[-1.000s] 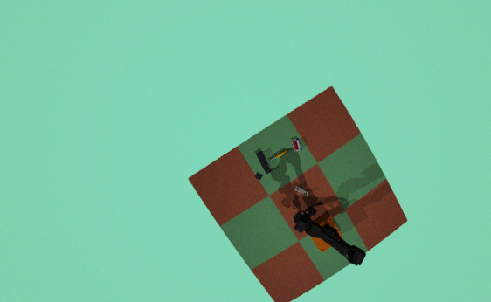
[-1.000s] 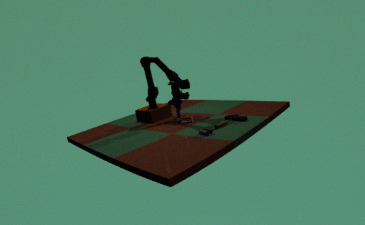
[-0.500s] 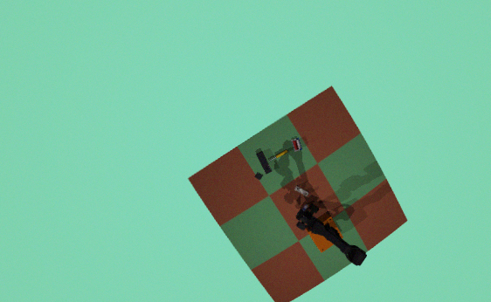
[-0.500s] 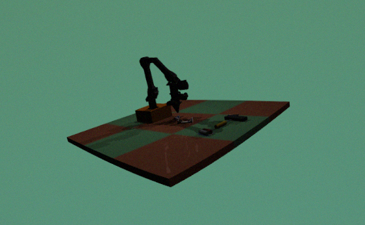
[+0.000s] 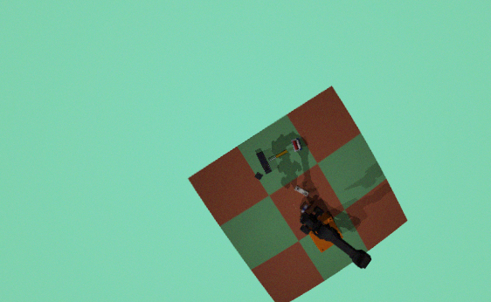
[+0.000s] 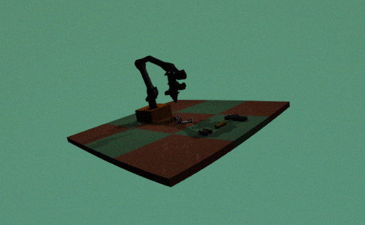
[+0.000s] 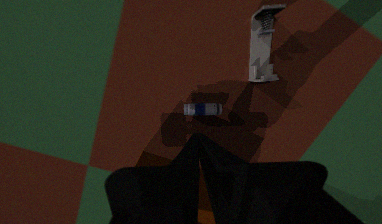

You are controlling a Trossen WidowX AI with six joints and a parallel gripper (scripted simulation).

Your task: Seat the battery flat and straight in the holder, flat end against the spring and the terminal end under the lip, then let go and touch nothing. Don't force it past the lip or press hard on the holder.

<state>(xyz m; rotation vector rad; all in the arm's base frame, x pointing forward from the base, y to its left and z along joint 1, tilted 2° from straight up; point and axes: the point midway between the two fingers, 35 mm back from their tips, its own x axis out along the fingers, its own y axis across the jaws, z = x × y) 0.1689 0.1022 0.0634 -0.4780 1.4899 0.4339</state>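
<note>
The battery (image 7: pixel 202 109) (image 5: pixel 304 209), white and silver with a blue band, lies on its side on the brown square, outside the holder. The pale grey holder (image 7: pixel 260 56) (image 5: pixel 301 190) (image 6: pixel 187 121) sits beyond it, to the upper right in the wrist view, with a coiled spring at its far end and a raised part at its near end. No battery is in its channel. My gripper (image 7: pixel 197 137) (image 6: pixel 176 101) is shut, with nothing between the fingertips. It hangs well above the table, and the battery lies just ahead of the tips in the wrist view.
Beyond the holder are a red and white object (image 5: pixel 296 145) (image 6: pixel 205 131), a yellow-handled tool (image 5: pixel 281 154) (image 6: pixel 221 124) and a long dark block (image 5: pixel 263 161) (image 6: pixel 236 118). A small dark piece (image 5: pixel 259 175) lies near the block. The arm stands on an orange base (image 5: pixel 321 244) (image 6: pixel 153 115).
</note>
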